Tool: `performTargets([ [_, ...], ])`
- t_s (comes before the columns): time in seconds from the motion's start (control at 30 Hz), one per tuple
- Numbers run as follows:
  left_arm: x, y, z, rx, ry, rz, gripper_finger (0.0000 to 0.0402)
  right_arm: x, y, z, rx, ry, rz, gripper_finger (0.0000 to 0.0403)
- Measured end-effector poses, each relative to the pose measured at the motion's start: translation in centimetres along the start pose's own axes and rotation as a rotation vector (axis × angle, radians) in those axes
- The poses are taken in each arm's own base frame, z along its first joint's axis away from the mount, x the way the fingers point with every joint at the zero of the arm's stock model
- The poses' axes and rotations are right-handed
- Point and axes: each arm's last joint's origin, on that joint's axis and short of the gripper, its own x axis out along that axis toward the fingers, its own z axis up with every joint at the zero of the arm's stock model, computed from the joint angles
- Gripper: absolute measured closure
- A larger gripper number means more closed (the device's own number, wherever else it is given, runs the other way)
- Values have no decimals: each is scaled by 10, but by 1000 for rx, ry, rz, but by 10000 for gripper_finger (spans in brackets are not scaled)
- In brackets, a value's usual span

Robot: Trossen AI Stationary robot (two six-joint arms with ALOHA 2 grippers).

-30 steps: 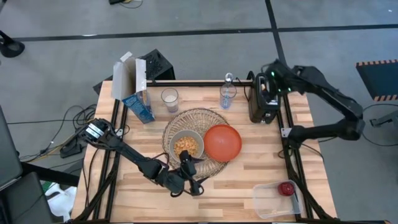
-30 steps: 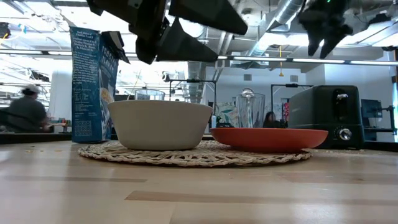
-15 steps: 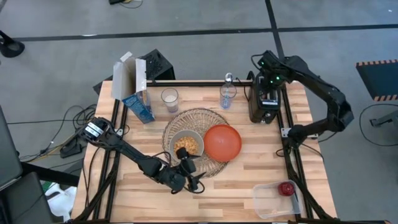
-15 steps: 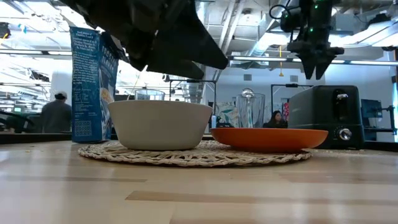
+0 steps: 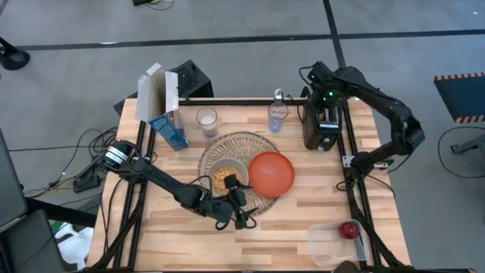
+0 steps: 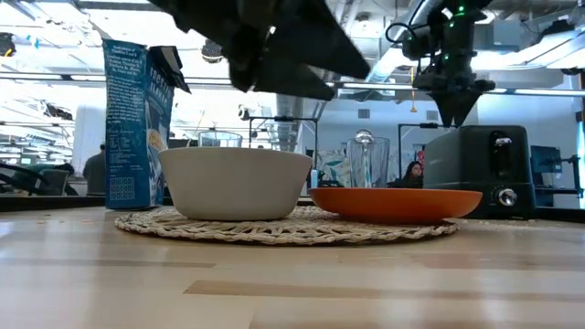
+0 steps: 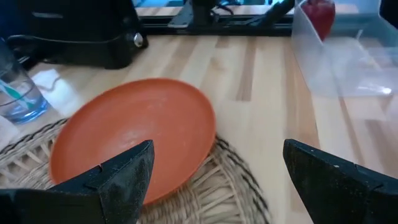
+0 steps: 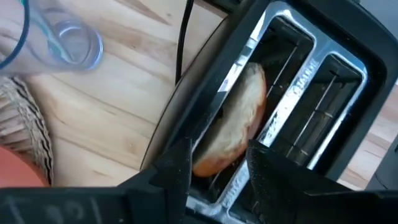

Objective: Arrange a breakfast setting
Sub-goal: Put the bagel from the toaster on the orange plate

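Observation:
The round bagel [image 8: 233, 134] stands on edge in a slot of the black toaster [image 5: 322, 129], at the far right. My right gripper [image 8: 217, 171] points down just above it, open by a narrow gap, a finger on either side of the bagel's end. My left gripper [image 7: 217, 186] hovers wide open and holds nothing, low over the near edge of the woven mat [image 5: 239, 144]. The pale bowl [image 5: 227, 176] with cereal and the orange plate [image 5: 271, 173] rest on the mat. The red apple [image 5: 348, 229] lies in a clear container [image 5: 333, 243]. The spoon stands in a clear glass. My right gripper's fingers [image 8: 180, 165] come from above and straddle the top edge of the bagel [image 8: 214, 158]. I cannot tell whether they touch it. The bagel sits in the toaster slot.
A blue-and-white cereal box [image 5: 163, 106], a glass of milk [image 5: 206, 120] and a clear glass with a spoon in it stand along the far side. The toaster is at the far right corner. Bare wood lies at the near left and between the plate and the container.
My right gripper has come down over the toaster and swung toward the table's left, and its fingers have narrowed. My left gripper has shifted a little toward the table's right along the mat's near edge, staying open.

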Motion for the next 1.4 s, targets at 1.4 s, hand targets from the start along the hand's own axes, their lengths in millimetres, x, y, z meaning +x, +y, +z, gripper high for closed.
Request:
performTargets([
  [1.4,9,10,5,-15,-14,2,58,38,-11,22,30,103,-90,297],
])
